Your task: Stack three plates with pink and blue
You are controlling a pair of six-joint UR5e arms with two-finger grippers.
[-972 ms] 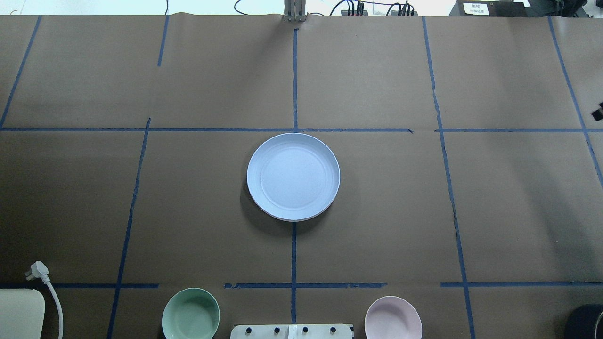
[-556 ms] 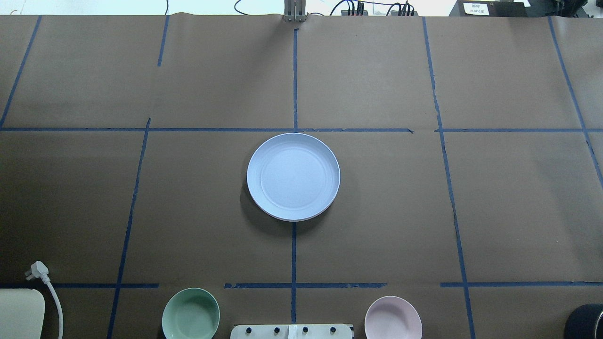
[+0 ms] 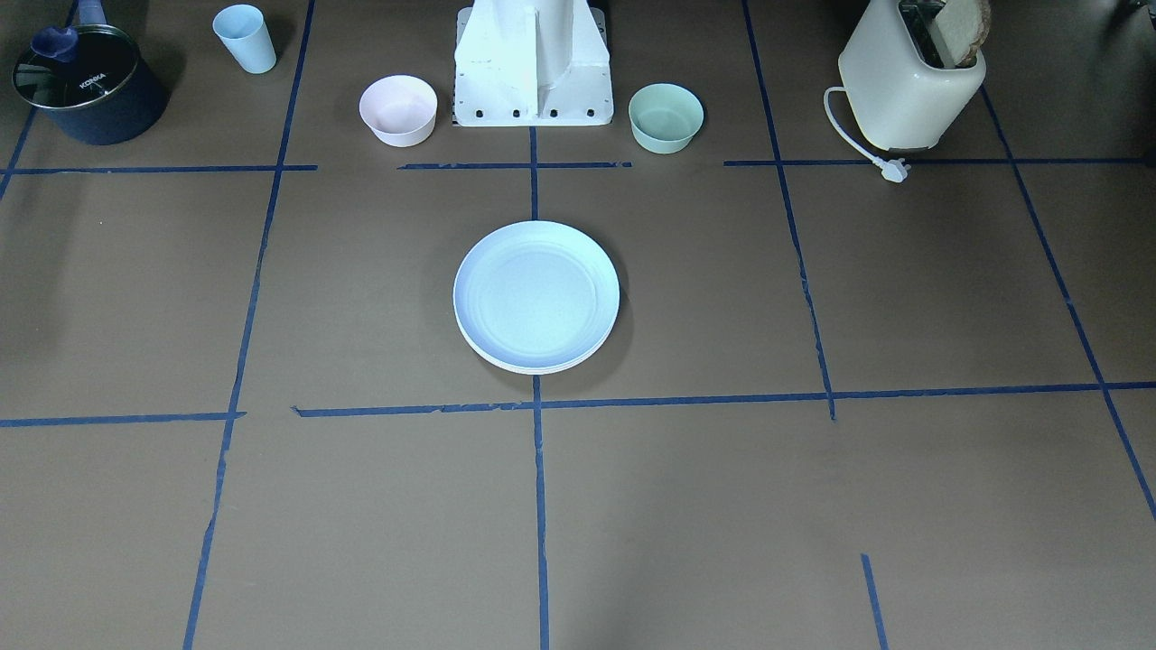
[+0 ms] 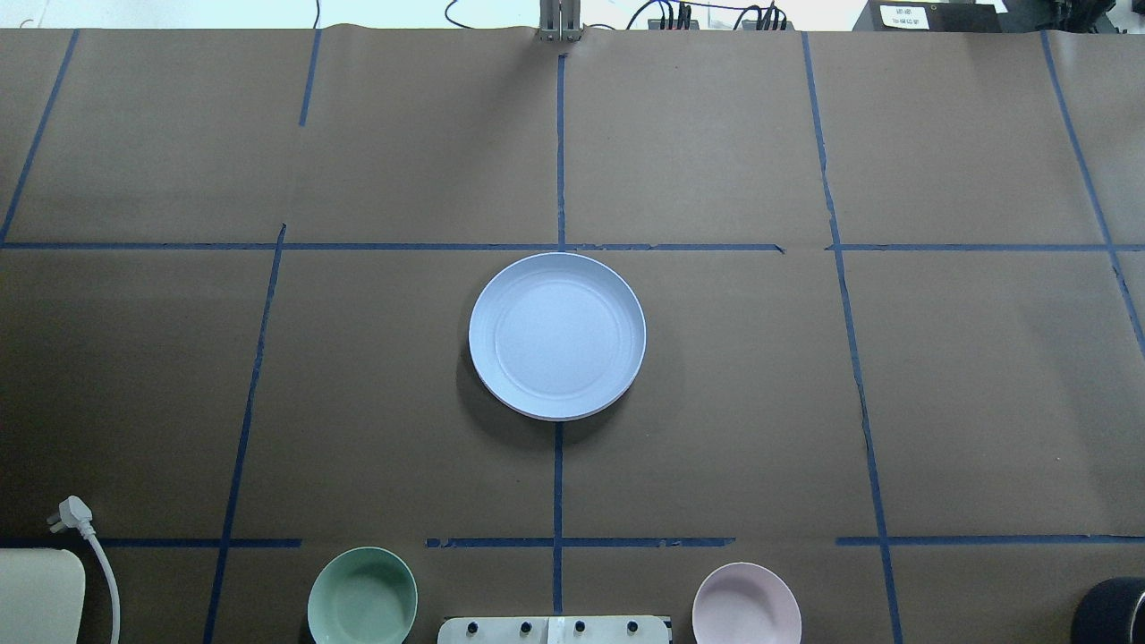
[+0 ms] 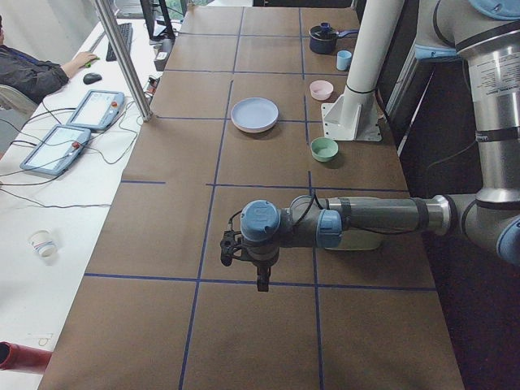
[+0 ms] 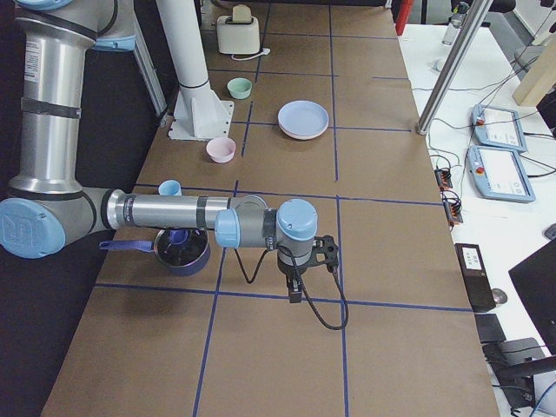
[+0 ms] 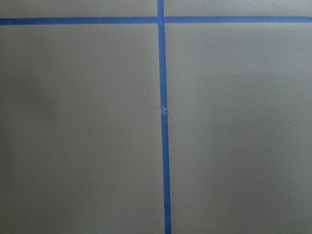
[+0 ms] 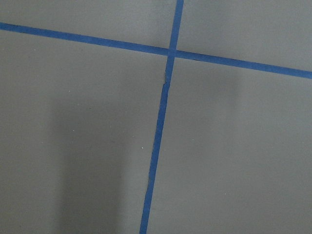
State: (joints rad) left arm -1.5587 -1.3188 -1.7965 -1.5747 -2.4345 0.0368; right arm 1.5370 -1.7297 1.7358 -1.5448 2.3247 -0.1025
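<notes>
The light blue plate [image 4: 556, 335] lies on top of a stack at the table's middle, also seen in the front-facing view [image 3: 536, 293]. Paler rims of plates under it show at the stack's edge [image 3: 533, 367]. My left gripper [image 5: 262, 283] shows only in the exterior left view, far from the stack near the table's left end. My right gripper [image 6: 295, 294] shows only in the exterior right view, near the right end. I cannot tell whether either is open or shut. Both wrist views show only brown paper and blue tape.
Near the robot base [image 3: 533, 68] stand a small pink bowl [image 3: 398, 109] and a green bowl [image 3: 666, 116]. A light blue cup [image 3: 245, 38] and dark pot [image 3: 86, 86] sit on the robot's right. A toaster [image 3: 908, 77] with its plug [image 3: 894, 170] sits on its left.
A small dark shape at the overhead view's right edge has gone out of frame. The plate stack has not moved.
</notes>
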